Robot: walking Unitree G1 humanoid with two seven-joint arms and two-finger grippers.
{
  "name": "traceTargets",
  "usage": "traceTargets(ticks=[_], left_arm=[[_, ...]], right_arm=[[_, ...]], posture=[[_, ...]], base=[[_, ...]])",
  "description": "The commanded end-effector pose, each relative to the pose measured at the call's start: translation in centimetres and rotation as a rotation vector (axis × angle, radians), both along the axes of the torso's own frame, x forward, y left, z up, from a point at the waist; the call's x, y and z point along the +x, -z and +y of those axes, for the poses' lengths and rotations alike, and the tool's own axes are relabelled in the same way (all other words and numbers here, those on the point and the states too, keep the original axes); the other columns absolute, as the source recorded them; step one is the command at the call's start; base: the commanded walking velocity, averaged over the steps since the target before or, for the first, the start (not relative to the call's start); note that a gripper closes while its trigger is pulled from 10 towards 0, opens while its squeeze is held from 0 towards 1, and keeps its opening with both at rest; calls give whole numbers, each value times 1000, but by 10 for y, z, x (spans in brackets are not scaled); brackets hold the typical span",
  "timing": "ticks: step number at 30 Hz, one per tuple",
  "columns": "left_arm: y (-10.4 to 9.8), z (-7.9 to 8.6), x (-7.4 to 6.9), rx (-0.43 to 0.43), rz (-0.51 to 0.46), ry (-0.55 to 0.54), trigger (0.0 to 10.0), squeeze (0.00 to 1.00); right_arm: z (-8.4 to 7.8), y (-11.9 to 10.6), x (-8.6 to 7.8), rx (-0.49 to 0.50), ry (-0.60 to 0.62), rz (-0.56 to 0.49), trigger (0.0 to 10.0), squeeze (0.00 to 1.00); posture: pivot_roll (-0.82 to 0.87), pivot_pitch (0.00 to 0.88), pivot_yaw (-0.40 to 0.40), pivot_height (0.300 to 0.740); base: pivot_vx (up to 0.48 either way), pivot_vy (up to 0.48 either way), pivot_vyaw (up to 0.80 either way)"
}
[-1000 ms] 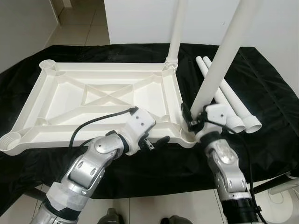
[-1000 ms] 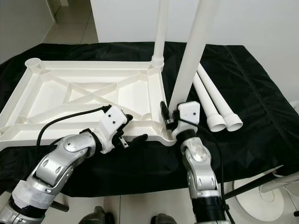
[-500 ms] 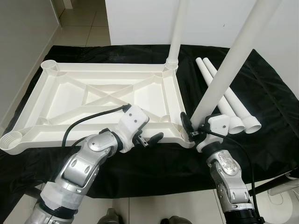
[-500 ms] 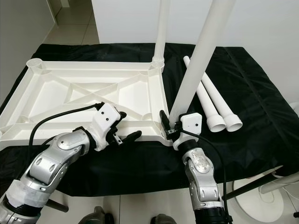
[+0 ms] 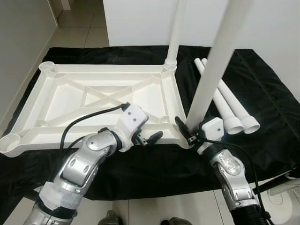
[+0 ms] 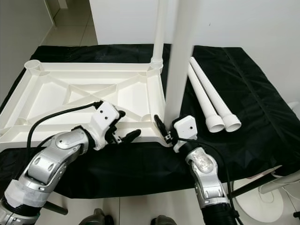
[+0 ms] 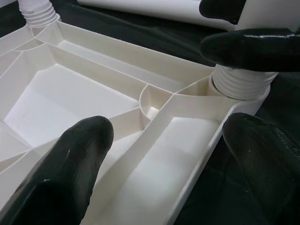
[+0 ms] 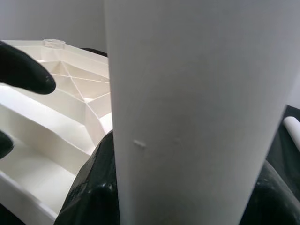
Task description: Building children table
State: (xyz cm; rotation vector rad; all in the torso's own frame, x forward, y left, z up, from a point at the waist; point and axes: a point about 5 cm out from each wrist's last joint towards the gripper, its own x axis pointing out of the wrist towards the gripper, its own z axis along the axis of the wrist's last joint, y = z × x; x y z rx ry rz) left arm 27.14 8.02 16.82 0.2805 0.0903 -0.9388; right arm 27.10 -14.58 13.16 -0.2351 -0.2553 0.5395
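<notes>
White plastic tabletop (image 5: 93, 101), rectangular, lying upside down on a black cloth (image 5: 262, 89) that covers the work surface. Underside shows a raised rim, crossed diagonal ribs and a round socket at each corner.

Far right corner: one white tubular leg (image 5: 174, 33) stands upright in its socket, ribbed collar at the base.

Near right corner: a second white leg (image 5: 213, 70), smooth and round, stands up from the socket; its ribbed end sits in the socket in the left wrist view. Right gripper (image 5: 190, 133) is clamped on this leg just above the socket, black fingers (image 8: 93, 183) pressed on either side of the tube.

Left gripper (image 5: 147, 138) hovers at the near long rim of the tabletop, just beside that corner, fingers (image 7: 70, 164) spread apart, one over the inner tray and one outside the rim, holding nothing.

Two spare white legs (image 5: 229, 105) lie side by side on the cloth to the right of the tabletop, open ends toward the robot.

Two left corner sockets stand unfilled.
</notes>
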Motion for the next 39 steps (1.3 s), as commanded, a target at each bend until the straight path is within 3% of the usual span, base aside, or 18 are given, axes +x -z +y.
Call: traceTargets(ticks=[1, 5, 18, 29, 30, 39], left_arm=[[-3, 0, 0, -1, -3, 1, 10000, 0], [-4, 0, 1, -1, -6, -1, 10000, 0], [-6, -2, 2, 1, -11, 2, 10000, 0], [-7, -2, 2, 4, -11, 0, 10000, 0], [-7, -2, 2, 4, -12, -2, 10000, 0], [-8, -2, 2, 5, -18, -3, 10000, 0]], right_arm=[[6, 28, -8, -51, -53, 129, 10000, 0], [6, 32, -9, -59, -79, 145, 10000, 0], [7, 36, -3, 159, -59, 264, 10000, 0], [6, 39, 1, 224, -16, 331, 10000, 0], [5, 39, 3, 283, 6, 368, 10000, 0], [1, 43, 3, 272, 59, 362, 10000, 0]], posture=[[-44, 55, 4, 740], [-45, 58, 4, 740], [-50, 65, 9, 740], [-46, 67, 6, 740], [-46, 67, 6, 740], [-46, 64, 7, 740]], base=[[0, 0, 0], [0, 0, 0], [0, 0, 0], [0, 0, 0], [0, 0, 0], [0, 0, 0]])
